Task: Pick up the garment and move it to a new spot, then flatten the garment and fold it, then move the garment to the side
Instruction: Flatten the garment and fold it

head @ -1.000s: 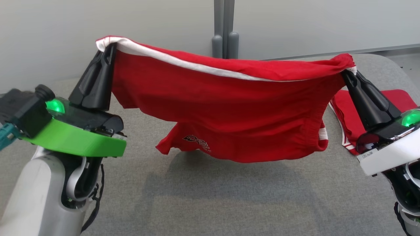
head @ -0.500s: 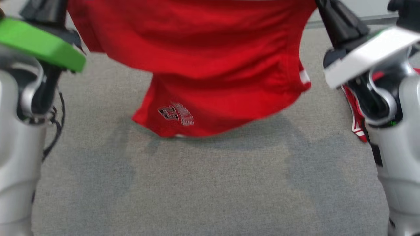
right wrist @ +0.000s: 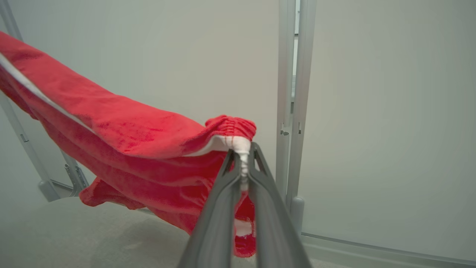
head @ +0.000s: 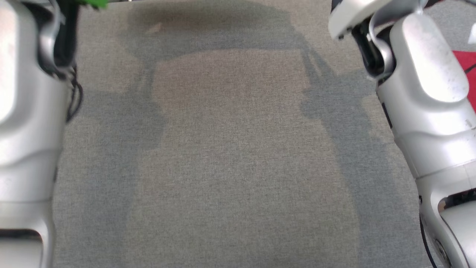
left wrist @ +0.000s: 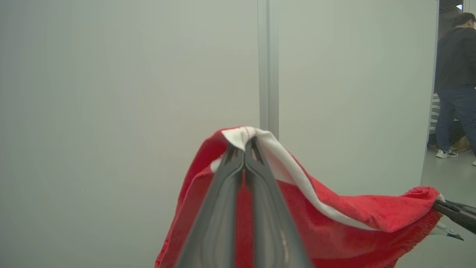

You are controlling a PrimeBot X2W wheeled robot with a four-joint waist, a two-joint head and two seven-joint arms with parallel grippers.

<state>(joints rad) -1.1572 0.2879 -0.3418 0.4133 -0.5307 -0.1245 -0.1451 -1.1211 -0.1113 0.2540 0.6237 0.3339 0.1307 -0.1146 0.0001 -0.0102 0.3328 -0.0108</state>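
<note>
The garment (left wrist: 334, 223) is red shorts with a white trim, stretched in the air between my two grippers. In the left wrist view my left gripper (left wrist: 245, 145) is shut on a white-trimmed corner, and my right gripper (left wrist: 452, 212) holds the far end at the right edge. The right wrist view has my right gripper (right wrist: 243, 158) shut on the gathered white trim, with the garment (right wrist: 122, 134) sagging away to the left above the grey table (right wrist: 74, 238). In the head view my pale left forearm (head: 26, 93) and right forearm (head: 424, 93) flank the table (head: 238, 149).
Another red cloth (head: 466, 70) lies on the table at the right edge, behind my right forearm. Pale partition walls with a metal post (right wrist: 293, 111) stand behind the table. A person (left wrist: 455, 74) stands far off at the right.
The head camera has swung down, so the garment and both grippers have passed out of its top edge. Both grippers remain shut on the garment's ends.
</note>
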